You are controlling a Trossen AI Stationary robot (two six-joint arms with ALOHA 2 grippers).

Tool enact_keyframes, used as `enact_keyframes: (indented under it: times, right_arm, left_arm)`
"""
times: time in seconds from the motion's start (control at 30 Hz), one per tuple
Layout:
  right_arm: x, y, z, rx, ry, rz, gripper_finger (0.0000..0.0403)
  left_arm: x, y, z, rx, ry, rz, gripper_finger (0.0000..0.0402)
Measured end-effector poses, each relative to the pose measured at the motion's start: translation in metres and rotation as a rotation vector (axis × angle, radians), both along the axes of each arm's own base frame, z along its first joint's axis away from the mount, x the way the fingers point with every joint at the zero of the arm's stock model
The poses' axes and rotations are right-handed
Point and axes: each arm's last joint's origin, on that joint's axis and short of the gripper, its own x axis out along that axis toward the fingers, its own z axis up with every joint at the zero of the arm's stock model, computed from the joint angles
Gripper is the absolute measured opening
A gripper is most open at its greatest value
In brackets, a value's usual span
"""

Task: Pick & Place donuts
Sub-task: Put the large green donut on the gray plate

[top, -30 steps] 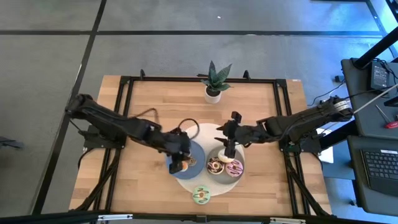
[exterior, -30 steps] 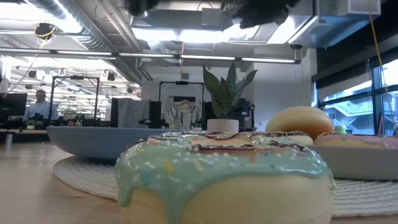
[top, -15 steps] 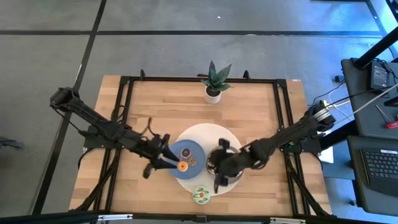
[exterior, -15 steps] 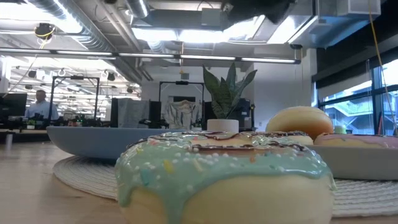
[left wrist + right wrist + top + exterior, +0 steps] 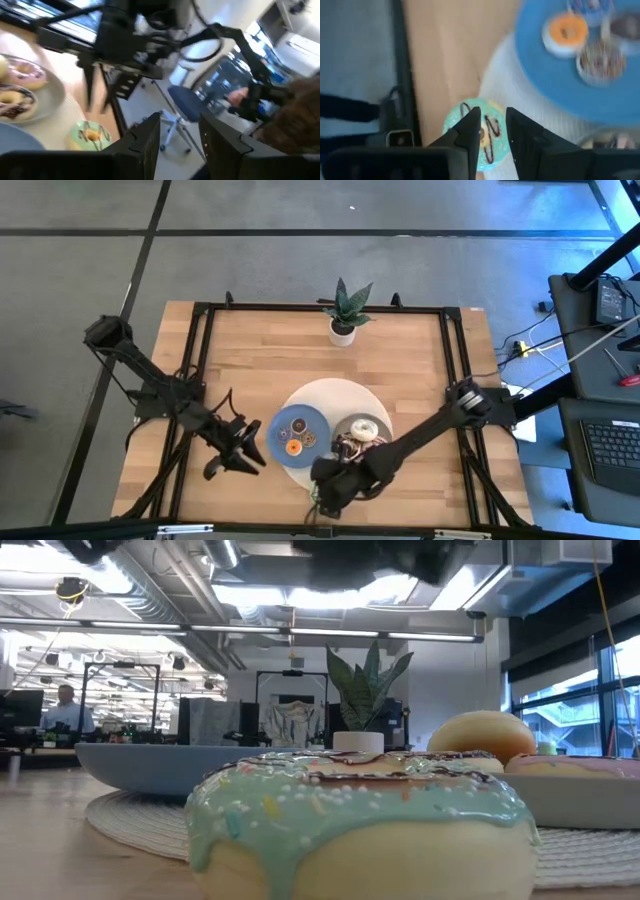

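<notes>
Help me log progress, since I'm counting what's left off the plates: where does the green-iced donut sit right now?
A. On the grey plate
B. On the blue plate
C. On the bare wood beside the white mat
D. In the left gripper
C: the right wrist view shows the green-iced donut on wood beside the white mat, under the right gripper.

From above I lose most of the green donut (image 5: 322, 498) under the right gripper (image 5: 327, 496), near the white mat (image 5: 325, 395). My right wrist picture smears the blue plate (image 5: 560, 75) and cuts its far side off. The left wrist view blurs the room; the low view crops the green donut's bottom.
</notes>
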Motion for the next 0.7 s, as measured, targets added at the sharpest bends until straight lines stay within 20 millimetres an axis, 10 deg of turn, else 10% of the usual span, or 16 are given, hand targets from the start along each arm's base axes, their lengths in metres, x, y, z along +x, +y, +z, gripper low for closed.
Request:
enact_keyframes:
  times: [0.4,0.7]
  right_arm:
    - [0.015,0.006,-0.034,0.246,0.169,-0.57,0.0073]
    - [0.016,0.007,-0.033,0.3,0.195,-0.562,0.0178]
  left_arm:
    - [-0.008,-0.01,-0.002,0.076,-0.026,-0.076,0.0128]
    - [-0.008,-0.01,-0.002,0.094,-0.038,-0.094,0.0127]
